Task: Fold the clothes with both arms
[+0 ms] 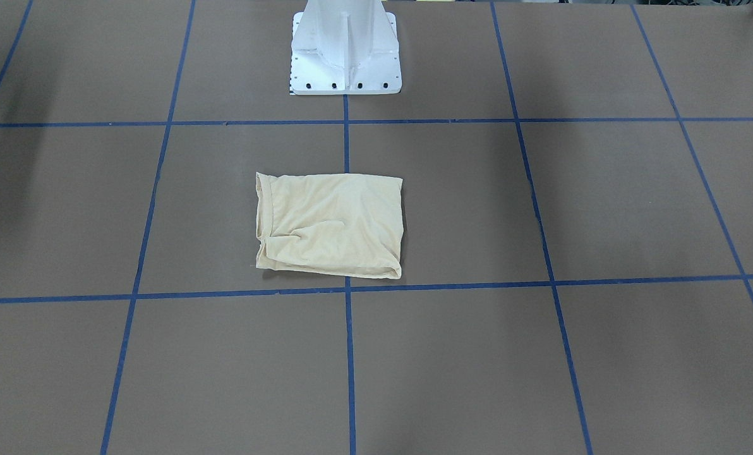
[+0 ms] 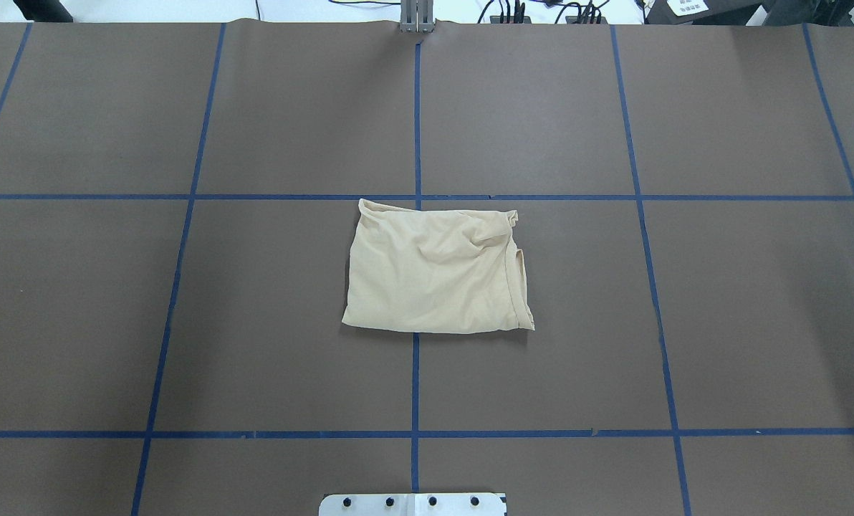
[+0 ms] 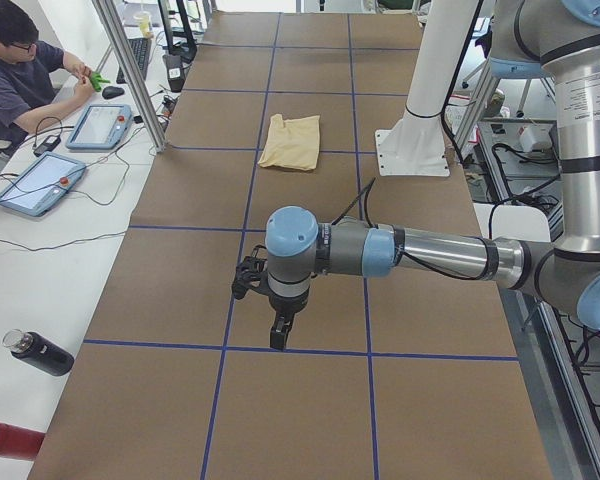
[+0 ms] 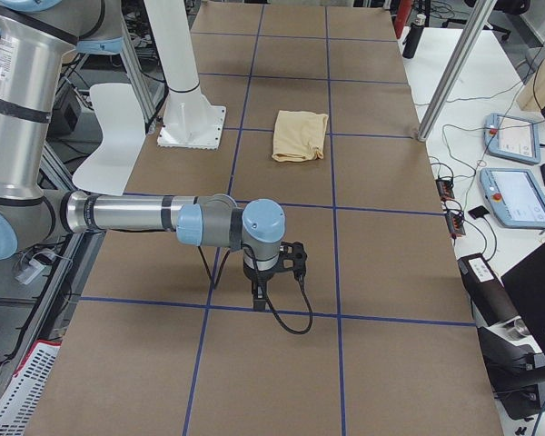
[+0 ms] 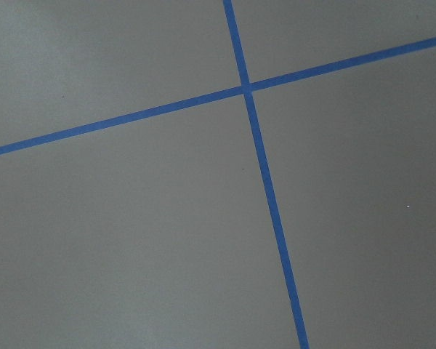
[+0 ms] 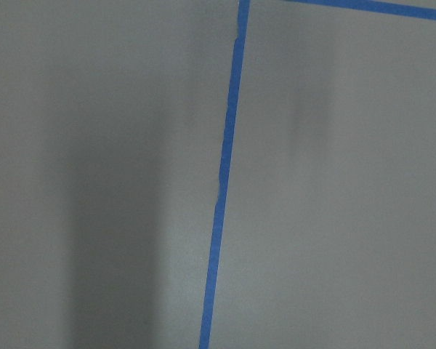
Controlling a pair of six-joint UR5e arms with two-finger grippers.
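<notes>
Left arm (image 3: 420, 255): reaches level over the brown table (image 2: 183, 322). Left gripper (image 3: 278, 338): points down; claw apart or together, cannot tell.
Right arm (image 4: 127, 213), right gripper (image 4: 259, 292): same pose; claw state cannot be told.
Cream-yellow T-shirt (image 2: 434, 269): folded into a rough rectangle, lying mid-table across the central blue tape line (image 2: 415, 387), well apart from both grippers.

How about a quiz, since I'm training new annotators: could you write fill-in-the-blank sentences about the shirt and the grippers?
1. The T-shirt lies ___ into a rough rectangle on the table.
2. It straddles a ___ tape line.
3. The left gripper and right gripper both point ___ toward the table, apart from the T-shirt.
Missing words: folded; blue; down.
</notes>
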